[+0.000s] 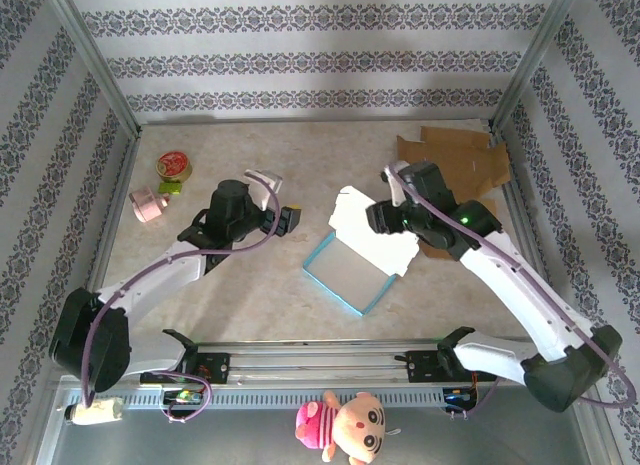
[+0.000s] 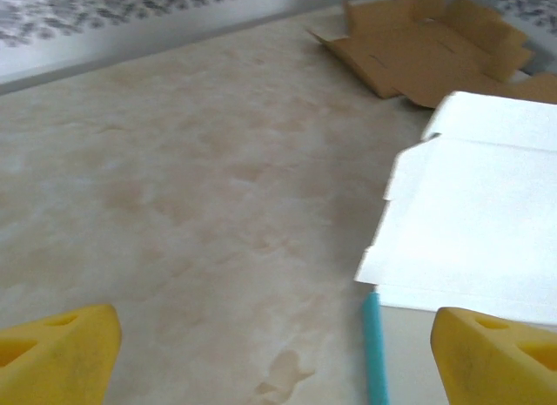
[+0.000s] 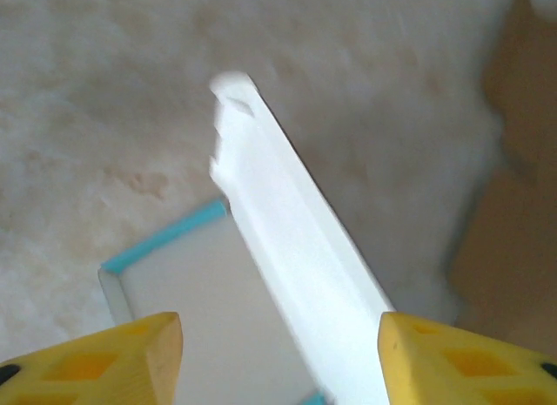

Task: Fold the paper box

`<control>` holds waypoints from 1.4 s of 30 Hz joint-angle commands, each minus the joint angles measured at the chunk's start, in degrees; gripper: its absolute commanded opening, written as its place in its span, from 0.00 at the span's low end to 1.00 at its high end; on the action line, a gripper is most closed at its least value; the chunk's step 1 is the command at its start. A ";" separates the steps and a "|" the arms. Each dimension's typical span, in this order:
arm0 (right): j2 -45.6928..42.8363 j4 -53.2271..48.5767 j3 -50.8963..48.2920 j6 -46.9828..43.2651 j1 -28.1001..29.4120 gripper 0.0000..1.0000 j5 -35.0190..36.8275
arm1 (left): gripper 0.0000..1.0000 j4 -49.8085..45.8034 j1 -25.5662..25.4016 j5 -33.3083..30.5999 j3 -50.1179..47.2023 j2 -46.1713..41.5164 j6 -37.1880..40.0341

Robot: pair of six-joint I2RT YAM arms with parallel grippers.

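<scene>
From above, a white paper box (image 1: 358, 265) with a teal rim lies open near the middle of a pale marbled desk (image 1: 260, 145), its white lid flap (image 1: 372, 230) raised and leaning toward the far right. The left tool (image 1: 291, 218) hovers just left of the box with its fingers spread wide and nothing between them. The right tool (image 1: 376, 217) sits at the far edge of the flap. This overhead view alone takes in a round tin (image 1: 175, 165) and a pink roll (image 1: 150, 205) at the far left, and a plush doll (image 1: 345, 422) below the desk's near rail. The left wrist camera looks low across the desk to the flap's broad white face (image 2: 479, 222), with a flattened brown cardboard sheet (image 2: 426, 48) behind it. The right wrist camera looks down the flap edge-on (image 3: 296, 248): it stands between that tool's parted yellow fingertips (image 3: 470, 361), closer to the right one, with the box's teal rim (image 3: 165, 239) beneath.
</scene>
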 commanded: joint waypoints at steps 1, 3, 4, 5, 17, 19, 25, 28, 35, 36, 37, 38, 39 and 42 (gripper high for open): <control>-2.05 -11.90 -3.47 13.68 -2.69 0.74 1.81 | 0.92 3.05 0.49 10.54 3.02 1.33 2.58; -3.20 -11.92 -6.01 14.05 -6.01 0.78 0.99 | 0.93 2.62 0.35 13.13 3.14 1.68 3.00; -3.38 -11.34 -7.45 13.77 -7.80 0.80 -0.66 | 0.93 2.52 0.41 14.32 3.13 1.66 3.32; -3.08 -10.46 -9.05 13.05 -9.66 0.81 -2.56 | 0.94 2.26 0.33 15.34 2.98 1.63 3.52; 1.48 -4.98 -13.72 7.13 -12.75 0.34 -5.85 | 0.98 -1.65 -0.32 15.27 3.03 2.17 6.71; 1.85 -4.54 -13.81 6.38 -12.72 0.24 -5.80 | 0.98 -2.63 -0.34 14.90 3.89 2.81 7.05; 3.35 -3.55 -12.61 3.17 -12.65 0.02 -6.55 | 0.99 -4.05 -0.28 10.59 8.42 6.39 6.59; 3.87 -2.67 -11.56 -0.87 -12.54 0.00 -7.30 | 0.98 -10.63 -0.28 11.75 14.00 10.59 12.64; 5.34 2.20 -8.72 -12.02 -11.04 0.00 -8.00 | 0.98 -23.54 0.75 17.27 23.04 17.59 28.14; 5.62 3.03 -8.48 -13.10 -10.82 0.00 -7.76 | 0.98 -23.83 1.16 18.41 23.08 17.87 29.02; 5.82 3.61 -8.27 -13.86 -10.72 0.00 -7.70 | 0.98 -24.09 1.51 19.35 23.08 18.08 29.62; 6.14 3.99 -7.95 -14.40 -10.57 0.00 -7.61 | 0.98 -24.73 2.03 20.54 23.09 18.28 30.19; 6.54 4.21 -7.59 -15.02 -10.51 0.00 -7.78 | 0.98 -25.28 2.35 21.36 23.17 18.48 30.85; 7.64 4.39 -6.79 -16.40 -10.20 0.00 -7.96 | 0.98 -25.41 2.77 22.47 23.24 19.15 31.92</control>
